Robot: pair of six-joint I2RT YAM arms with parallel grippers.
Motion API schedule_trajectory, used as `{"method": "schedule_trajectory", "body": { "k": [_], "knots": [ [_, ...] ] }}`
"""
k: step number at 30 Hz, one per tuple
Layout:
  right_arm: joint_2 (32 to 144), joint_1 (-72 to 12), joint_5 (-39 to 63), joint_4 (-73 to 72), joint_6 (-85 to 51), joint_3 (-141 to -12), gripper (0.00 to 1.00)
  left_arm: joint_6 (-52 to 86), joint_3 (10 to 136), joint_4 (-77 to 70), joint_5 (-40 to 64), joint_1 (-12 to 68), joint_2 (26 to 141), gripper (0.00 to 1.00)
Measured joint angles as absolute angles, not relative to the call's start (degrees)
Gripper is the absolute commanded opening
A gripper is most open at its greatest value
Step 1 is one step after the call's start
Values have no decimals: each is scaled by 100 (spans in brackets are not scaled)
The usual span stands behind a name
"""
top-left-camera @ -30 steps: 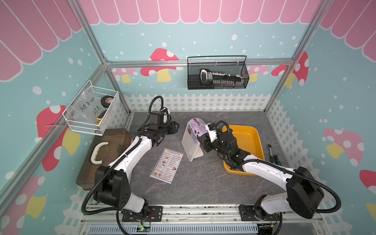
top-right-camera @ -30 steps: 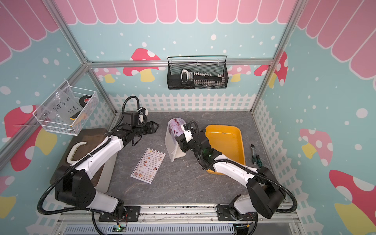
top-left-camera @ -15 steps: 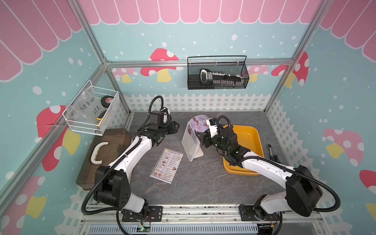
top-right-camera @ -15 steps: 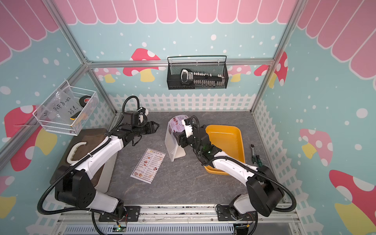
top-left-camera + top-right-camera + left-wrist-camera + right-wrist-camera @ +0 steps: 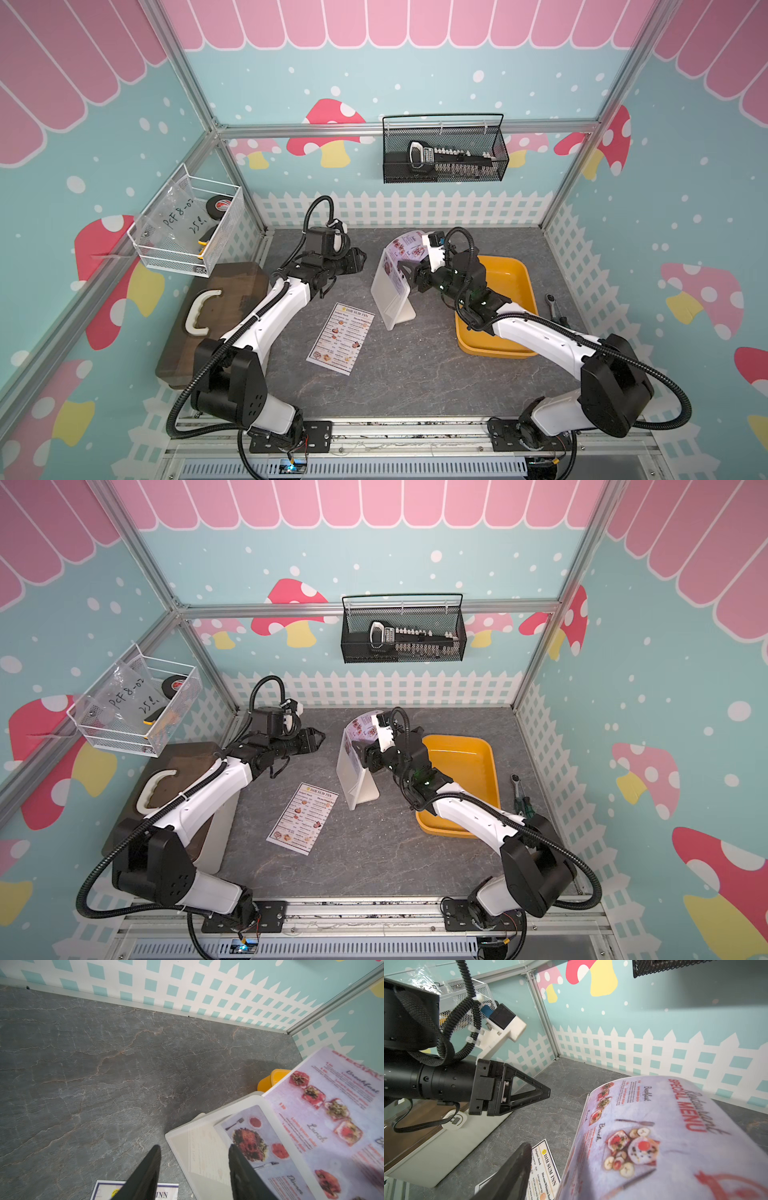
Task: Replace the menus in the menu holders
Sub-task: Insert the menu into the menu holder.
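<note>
Top views both show the right gripper (image 5: 412,272) raised behind the menu holder (image 5: 384,297), fingers newly widened. Right wrist: the SPECIAL MENU (image 5: 654,1136) juts from the holder, unpinched, so removal seems unfinished. Left wrist: left gripper (image 5: 193,1147) beside the holder, fingers apart, empty.

The counter (image 5: 419,374) looked like matt grey veined stone. The SPECIAL MENU sheet (image 5: 654,1136) was glossy paper, the menu holder (image 5: 395,305) smooth white plastic, the yellow tray (image 5: 513,282) shiny plastic, the storage box's lid translucent brown plastic.
</note>
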State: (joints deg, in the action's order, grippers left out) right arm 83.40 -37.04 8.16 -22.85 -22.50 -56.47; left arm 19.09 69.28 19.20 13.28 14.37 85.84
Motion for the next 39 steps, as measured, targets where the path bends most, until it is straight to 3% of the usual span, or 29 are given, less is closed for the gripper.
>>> {"method": "schedule_trajectory", "body": {
  "k": [9, 22, 39],
  "knots": [
    [8374, -3594, 1035, -2296, -2235, -5905, 57, 1909, 6928, 1920, 1328, 1437, 8584, 53],
    [8541, -3485, 1273, -2095, -2231, -6252, 42, 1907, 6958, 1920, 1328, 1431, 8584, 53],
    [8536, -3485, 1457, -1787, -2237, -6368, 40, 1907, 6980, 1920, 1328, 1426, 8584, 53]
  ]
}}
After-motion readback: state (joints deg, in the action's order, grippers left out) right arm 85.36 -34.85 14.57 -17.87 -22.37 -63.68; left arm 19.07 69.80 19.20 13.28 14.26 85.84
